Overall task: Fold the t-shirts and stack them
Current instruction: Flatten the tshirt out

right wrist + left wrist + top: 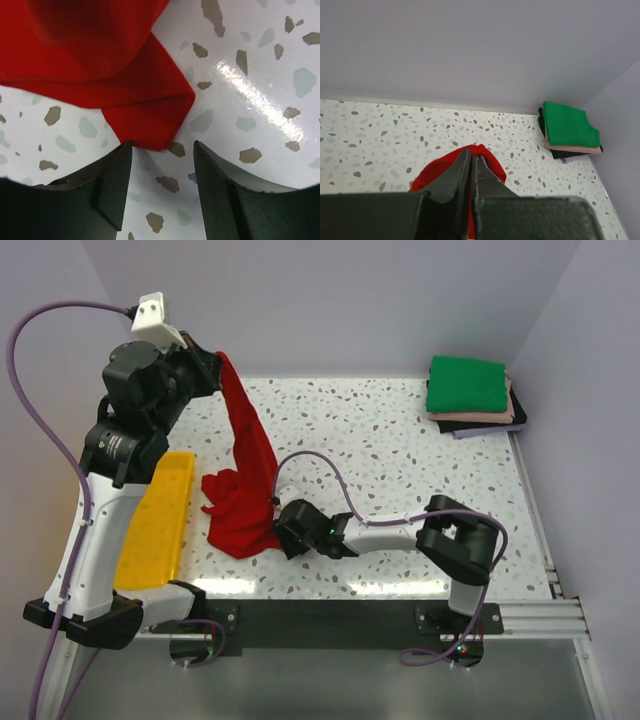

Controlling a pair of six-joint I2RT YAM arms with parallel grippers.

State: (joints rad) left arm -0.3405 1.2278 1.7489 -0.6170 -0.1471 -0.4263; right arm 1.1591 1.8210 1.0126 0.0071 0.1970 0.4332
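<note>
The left arm (95, 530) and right arm (390, 534) have white shells between black joint housings, and black base plates (200, 625). A lavender cable (35, 360) loops along each. A white camera block (155, 315) tops the left wrist. A green light (330, 531) dots the right wrist. The left pincer (471, 155) and right pincer (162, 145) have dark, matte, wedge-shaped fingers.

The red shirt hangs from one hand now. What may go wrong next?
The left hand pinches only a small fold of the bright red cloth t-shirt, so the cloth may slip out while it is raised.
The right hand is open, with the shirt's corner just ahead of it. Closing now may miss the corner.
The bunched lower part lies near the yellow plastic tray and may drag onto it.
</note>
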